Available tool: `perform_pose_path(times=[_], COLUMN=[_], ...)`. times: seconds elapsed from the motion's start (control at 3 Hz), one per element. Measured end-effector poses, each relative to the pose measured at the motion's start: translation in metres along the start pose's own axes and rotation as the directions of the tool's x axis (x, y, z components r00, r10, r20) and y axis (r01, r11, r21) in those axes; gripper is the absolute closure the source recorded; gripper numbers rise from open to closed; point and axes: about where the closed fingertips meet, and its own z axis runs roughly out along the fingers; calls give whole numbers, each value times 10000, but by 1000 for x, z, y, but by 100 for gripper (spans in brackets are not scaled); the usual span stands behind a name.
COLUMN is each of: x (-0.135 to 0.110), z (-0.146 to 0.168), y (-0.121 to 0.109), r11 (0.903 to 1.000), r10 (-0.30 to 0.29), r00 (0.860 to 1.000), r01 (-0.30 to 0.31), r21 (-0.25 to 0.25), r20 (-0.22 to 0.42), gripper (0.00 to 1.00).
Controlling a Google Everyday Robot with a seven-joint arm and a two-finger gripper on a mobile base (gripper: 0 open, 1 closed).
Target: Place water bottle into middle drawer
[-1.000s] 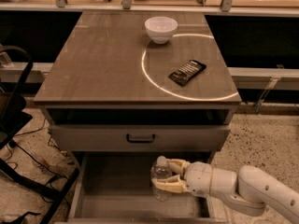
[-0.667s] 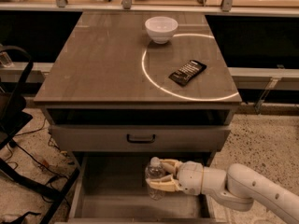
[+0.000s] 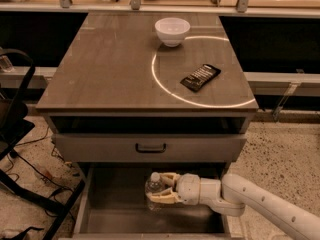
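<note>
The water bottle [image 3: 154, 190], clear plastic with a white cap, stands upright inside the open middle drawer [image 3: 115, 209], a wide grey box pulled out below the cabinet. My gripper [image 3: 161, 188] reaches in from the right on a white arm [image 3: 260, 206], and its pale fingers [image 3: 163, 198] are closed around the bottle's body. The bottle's base is at or just above the drawer floor; I cannot tell if it touches.
A closed grey drawer front with a dark handle [image 3: 150, 147] sits just above the open drawer. On the cabinet top [image 3: 100, 69] are a white bowl [image 3: 172, 31] and a dark snack packet [image 3: 200, 77]. A black chair frame and cables [image 3: 20, 149] lie at left.
My gripper has carried the bottle leftward and a little lower inside the drawer, toward its middle. The grip has stayed closed.
</note>
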Motion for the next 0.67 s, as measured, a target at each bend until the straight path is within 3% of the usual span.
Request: perform_pose_path(times=[0.67], x=[50], z=[30], y=[-5], r11=[9975], r10=[-228], r00=[9962], r01=[283], r21=[-653], r20=[843], gripper=[100])
